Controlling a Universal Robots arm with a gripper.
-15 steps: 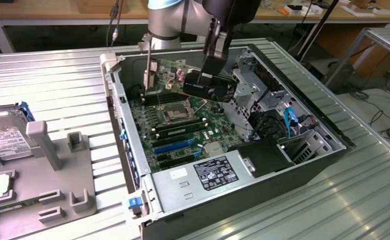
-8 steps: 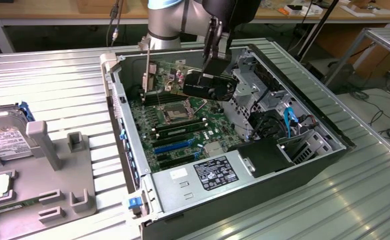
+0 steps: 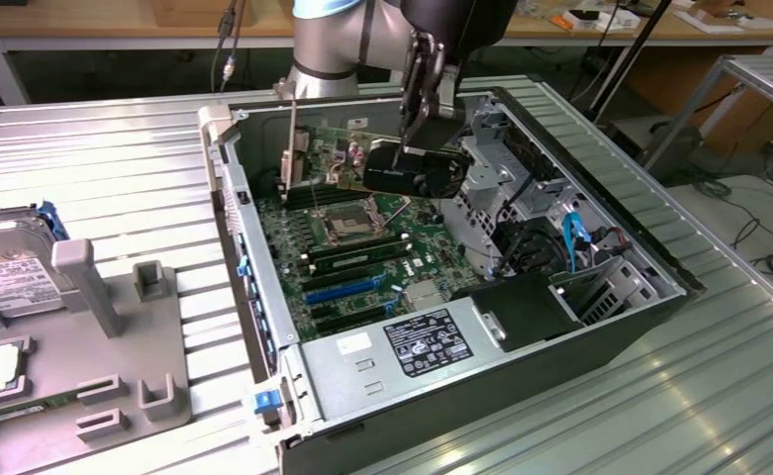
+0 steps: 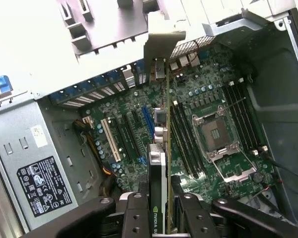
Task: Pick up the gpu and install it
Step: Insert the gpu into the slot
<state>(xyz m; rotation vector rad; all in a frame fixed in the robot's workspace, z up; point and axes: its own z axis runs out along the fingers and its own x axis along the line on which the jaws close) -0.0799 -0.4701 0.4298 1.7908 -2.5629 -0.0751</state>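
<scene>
the gripper, clamped on the gpu, holds it edge-on above the motherboard (bracket toward the rear of the case), seemingly to line its edge up with a slot.

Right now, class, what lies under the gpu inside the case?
The hand holds the gpu edge-on over the motherboard. Its slots show beside the card; the strip of board straight beneath the card is covered.

Exterior view looks down, seemingly from afar; wrist view nearer, sharing motherboard.
</scene>
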